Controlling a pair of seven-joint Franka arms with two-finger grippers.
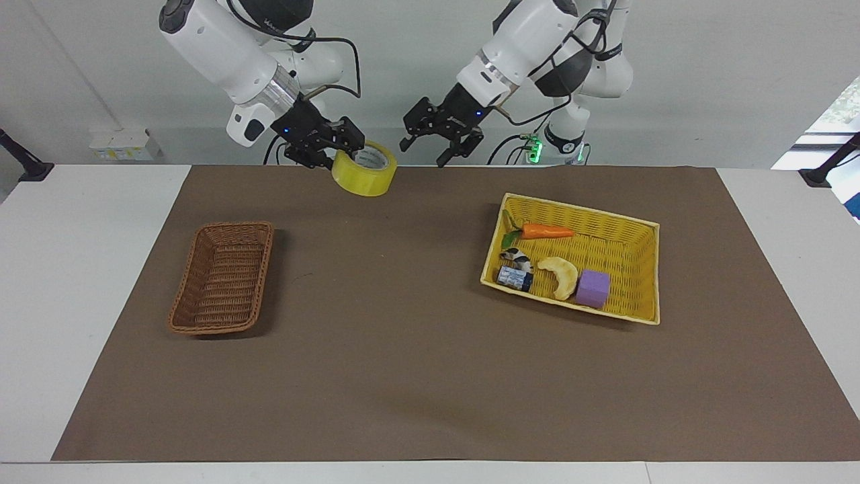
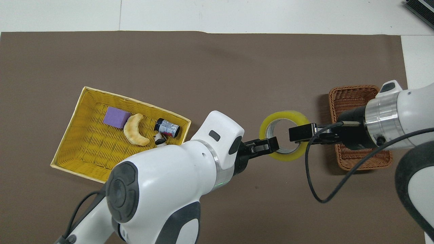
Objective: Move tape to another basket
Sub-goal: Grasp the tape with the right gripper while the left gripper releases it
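Note:
The tape, a yellow ring-shaped roll, hangs in the air in my right gripper, which is shut on its rim. It is over the brown mat between the two baskets. In the overhead view the tape has the right gripper on its rim. My left gripper is open and empty, raised beside the tape and apart from it; it also shows in the overhead view. The brown wicker basket stands empty toward the right arm's end of the table and shows in the overhead view.
A yellow woven basket toward the left arm's end holds a toy carrot, a pale banana-like piece, a purple block and a small can. A brown mat covers the table.

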